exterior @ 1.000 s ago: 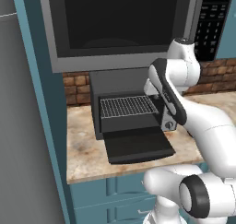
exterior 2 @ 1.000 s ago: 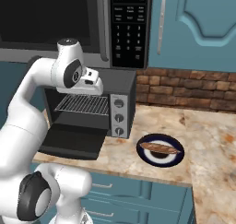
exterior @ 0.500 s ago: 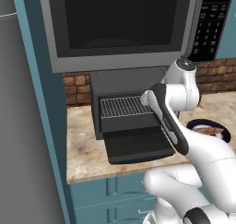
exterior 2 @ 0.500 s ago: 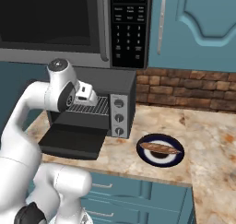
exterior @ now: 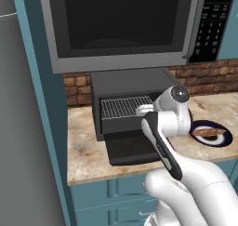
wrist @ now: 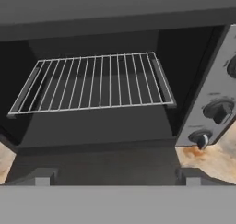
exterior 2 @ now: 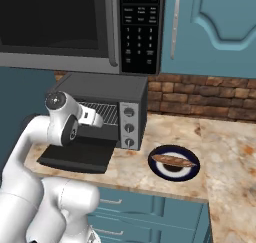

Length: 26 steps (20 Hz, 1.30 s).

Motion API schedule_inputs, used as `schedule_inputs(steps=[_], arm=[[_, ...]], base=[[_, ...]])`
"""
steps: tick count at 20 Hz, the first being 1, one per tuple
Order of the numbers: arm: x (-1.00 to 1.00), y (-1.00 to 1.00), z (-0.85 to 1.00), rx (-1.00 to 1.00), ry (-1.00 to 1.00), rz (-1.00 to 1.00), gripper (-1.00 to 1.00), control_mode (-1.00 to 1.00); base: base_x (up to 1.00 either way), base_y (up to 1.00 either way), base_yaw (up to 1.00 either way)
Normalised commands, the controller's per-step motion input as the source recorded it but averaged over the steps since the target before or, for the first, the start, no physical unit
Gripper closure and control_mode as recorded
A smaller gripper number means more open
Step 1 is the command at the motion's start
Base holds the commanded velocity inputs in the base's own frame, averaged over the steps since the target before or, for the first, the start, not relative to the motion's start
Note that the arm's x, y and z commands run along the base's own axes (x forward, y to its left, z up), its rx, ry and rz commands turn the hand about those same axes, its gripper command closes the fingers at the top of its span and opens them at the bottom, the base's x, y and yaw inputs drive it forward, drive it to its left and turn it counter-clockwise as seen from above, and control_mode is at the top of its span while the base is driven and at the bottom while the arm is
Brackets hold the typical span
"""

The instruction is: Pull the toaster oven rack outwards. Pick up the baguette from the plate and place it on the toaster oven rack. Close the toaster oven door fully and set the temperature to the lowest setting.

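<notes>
In the left base view, the toaster oven [exterior: 130, 104] stands on the marble surface [exterior: 86, 148] below the microwave [exterior: 121, 27], with the toaster oven door [exterior: 132, 147] dropped flat and the toaster oven rack [exterior: 124, 107] visible inside the cavity. The arm's wrist covers the right end of the rack and hides the hand, so this view does not show how the jaws stand. The baguette [exterior: 209, 132] lies on the dark plate [exterior: 225, 139], well apart to the right. In the right base view, the silver panel carries stacked knobs [exterior 2: 129, 128], which the left base view does not show; the baguette [exterior 2: 174, 161] rests across the plate [exterior 2: 161, 172] beside the oven, untouched. In the hand view, the rack [wrist: 92, 82] sits level inside the cavity; the fingertips [wrist: 38, 177] stand wide apart at the bottom edge, one at each side, so the hand [wrist: 115, 178] is open and grips nothing. This view alone gives the jaw state and the rack's whole front bar, with the lower knob [wrist: 201, 138] at right. Judgement: the rack pull is not yet done. The next move calls for bringing the hand forward to the rack's front bar and closing on it to pull the rack outwards.
</notes>
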Motion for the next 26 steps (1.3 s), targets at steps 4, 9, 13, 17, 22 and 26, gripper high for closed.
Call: schedule_inputs(steps=[4, 9, 13, 17, 22, 26], arm=[[0.36, 0.15, -0.03, 0.0, -0.01, -0.01, -1.0, -1.0], [0.35, 0.09, 0.0, 0.0, 0.0, 0.0, -1.0, -1.0], [0.37, 0.01, -0.01, 0.0, 0.0, 0.0, -1.0, -1.0], [0.48, 0.07, -0.15, 0.0, -0.01, 0.0, -1.0, -1.0], [0.38, 0.01, -0.25, 0.0, -0.06, 0.0, -1.0, -1.0], [0.49, 0.0, -0.16, 0.0, -0.04, 0.0, -1.0, -1.0]], base=[[0.0, 0.0, 0.0], [0.0, 0.0, 0.0], [0.0, 0.0, 0.0], [0.0, 0.0, 0.0], [0.0, 0.0, 0.0], [0.0, 0.0, 0.0]])
